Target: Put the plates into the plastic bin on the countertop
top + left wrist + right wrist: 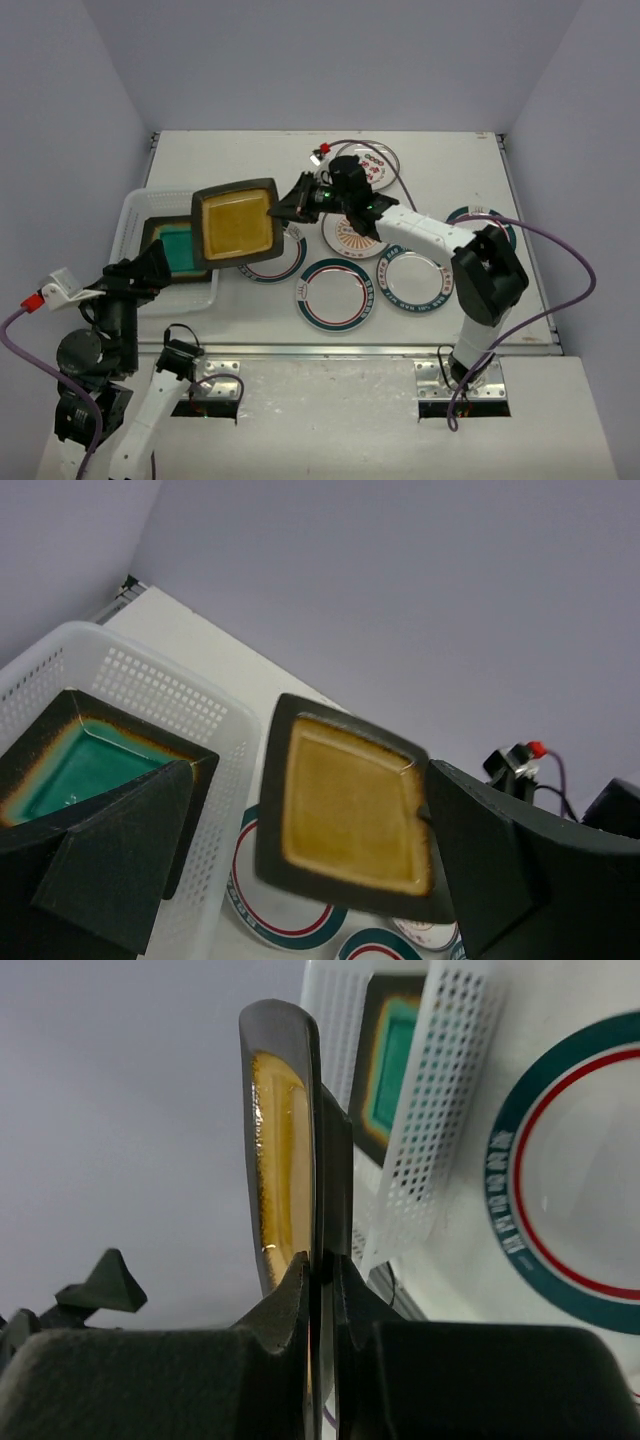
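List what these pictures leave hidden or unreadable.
Top view: amber plate covers part of a banded plate; the right arm hides most of the rightmost plate.
Left wrist view: a finger blocks the teal plate's near corner.
Top view: rim lettering too small.

The right jaws hold the amber square plate (238, 224) aloft, overlapping the plastic bin (133, 208) that contains the teal plate (173, 248).

countertop (230, 160) | plastic bin (138, 206) at left | six round plates (337, 293) centre to right
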